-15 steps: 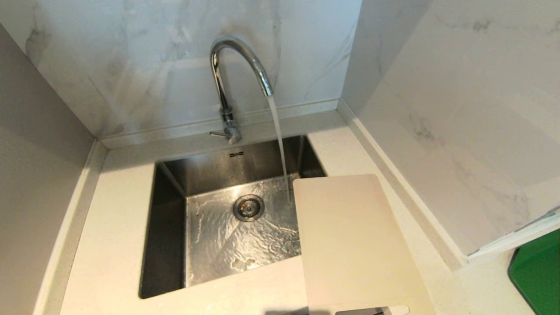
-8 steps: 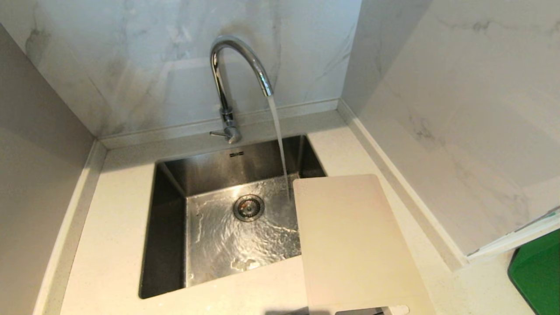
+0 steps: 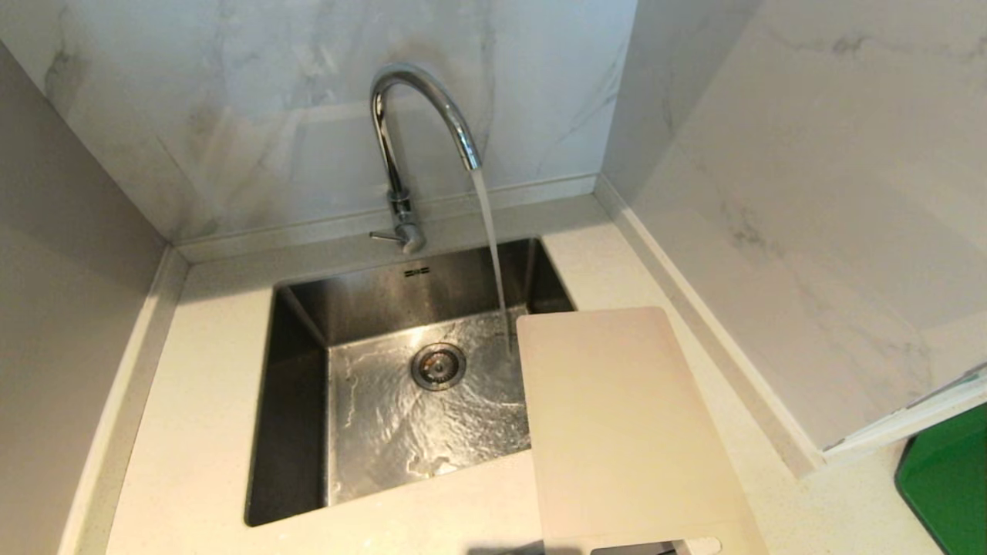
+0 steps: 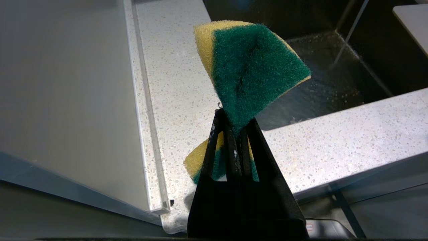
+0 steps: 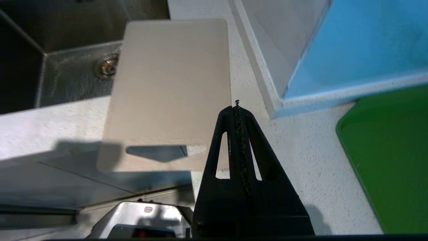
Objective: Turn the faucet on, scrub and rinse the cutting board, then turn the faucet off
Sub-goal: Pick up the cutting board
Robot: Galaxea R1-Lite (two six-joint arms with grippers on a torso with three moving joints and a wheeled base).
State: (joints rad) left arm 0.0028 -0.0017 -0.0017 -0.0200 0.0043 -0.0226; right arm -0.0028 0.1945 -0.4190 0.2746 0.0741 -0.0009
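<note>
The chrome faucet (image 3: pixel 405 146) stands behind the steel sink (image 3: pixel 293 401) and a stream of water runs from its spout into the basin. The cream-white cutting board (image 3: pixel 624 432) lies on the counter right of the sink, one corner over the basin; its handle slot (image 5: pixel 157 152) is at the near end. Neither gripper shows in the head view. My left gripper (image 4: pixel 234 117) is shut on a green and yellow sponge (image 4: pixel 250 70), near the counter's front edge left of the sink. My right gripper (image 5: pixel 236 108) is shut and empty, over the board's near right edge (image 5: pixel 167 83).
A green tray (image 3: pixel 944 482) lies on the counter at the far right, beyond a marble-faced wall block (image 3: pixel 810 231). Marble walls close in the back and right of the white speckled counter (image 3: pixel 193 432). The sink drain (image 3: pixel 438 365) is wet.
The head view is unchanged apart from the rippling water in the basin. Neither arm has come into that view.
</note>
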